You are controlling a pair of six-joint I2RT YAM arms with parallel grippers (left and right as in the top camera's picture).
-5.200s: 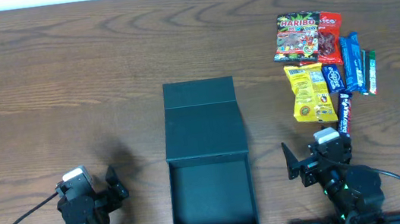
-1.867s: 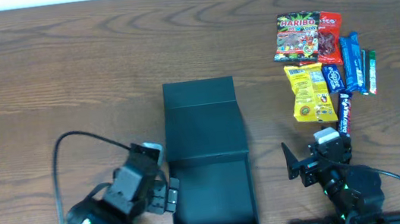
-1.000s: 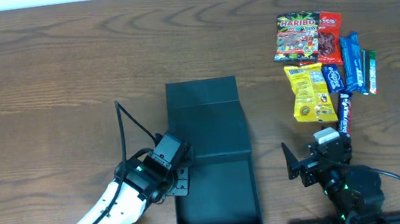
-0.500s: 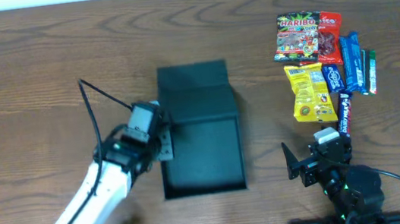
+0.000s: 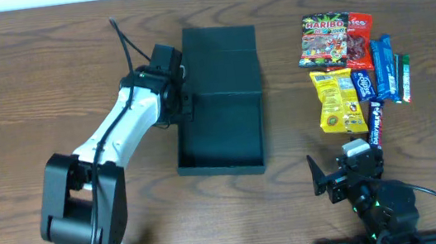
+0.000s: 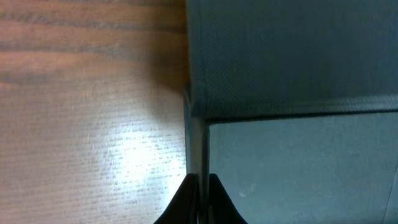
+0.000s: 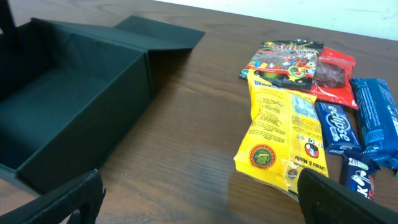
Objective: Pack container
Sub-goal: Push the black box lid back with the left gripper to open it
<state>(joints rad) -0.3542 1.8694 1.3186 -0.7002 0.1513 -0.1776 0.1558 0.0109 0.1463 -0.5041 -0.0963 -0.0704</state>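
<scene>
I'm on positioning: left hand (image 5: 183,103) pinches the left wall of the container (image 5: 223,131), open on the worktop (image 5: 38,86) near the snacks (image 5: 338,99). Right hand (image 5: 326,182) parked, spread. Next I'd let go and start loading

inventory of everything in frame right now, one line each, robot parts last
container: 1, dark teal-green, mid-table, lid flipped open toward the far edge
Haribo bag: 1, multicoloured, far right, top of the snack cluster
red packet: 1, red, right of the Haribo bag, touching it
yellow packet: 1, yellow, just nearer than the Haribo bag
blue bars: 3, blue, right of the yellow packet
green-and-white bar: 1, right edge of the cluster
table: 1, brown wood, under everything
left gripper: 1, black, jaws closed on the container's left wall
right gripper: 1, black, jaws open, near right of the table, holding nothing
</scene>
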